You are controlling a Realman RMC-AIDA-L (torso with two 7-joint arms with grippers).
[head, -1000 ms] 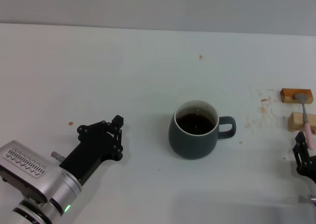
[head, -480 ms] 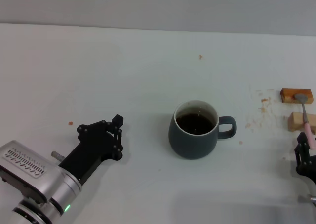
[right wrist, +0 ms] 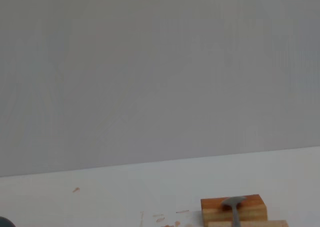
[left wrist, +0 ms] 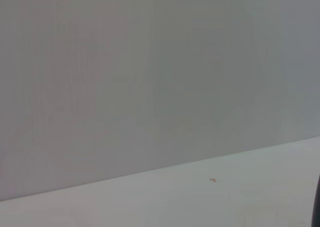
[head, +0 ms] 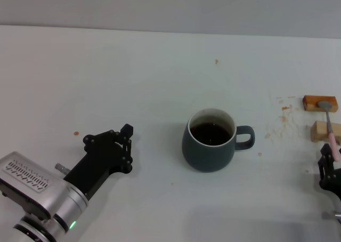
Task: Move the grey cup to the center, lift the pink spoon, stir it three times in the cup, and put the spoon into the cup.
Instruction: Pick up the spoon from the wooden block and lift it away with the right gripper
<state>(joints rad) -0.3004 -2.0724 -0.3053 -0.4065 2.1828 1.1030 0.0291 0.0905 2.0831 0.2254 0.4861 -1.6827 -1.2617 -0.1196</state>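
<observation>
The grey cup (head: 209, 143) stands upright in the middle of the table in the head view, with dark liquid inside and its handle pointing right. The pink spoon (head: 331, 129) lies at the far right across two wooden blocks, bowl on the far block and pink handle toward me. Its bowl also shows in the right wrist view (right wrist: 233, 202). My right gripper (head: 329, 164) is at the near end of the pink handle, partly cut off by the picture's edge. My left gripper (head: 109, 146) is closed and empty, on the table well left of the cup.
An orange-brown wooden block (head: 320, 102) and a paler block (head: 322, 130) hold up the spoon near the table's right edge. Small brownish crumbs (head: 282, 117) lie between the cup and the blocks. The table's far edge meets a grey wall.
My right gripper has stayed in place and still overlaps the near end of the pink handle. The cup, spoon and left arm have not moved.
</observation>
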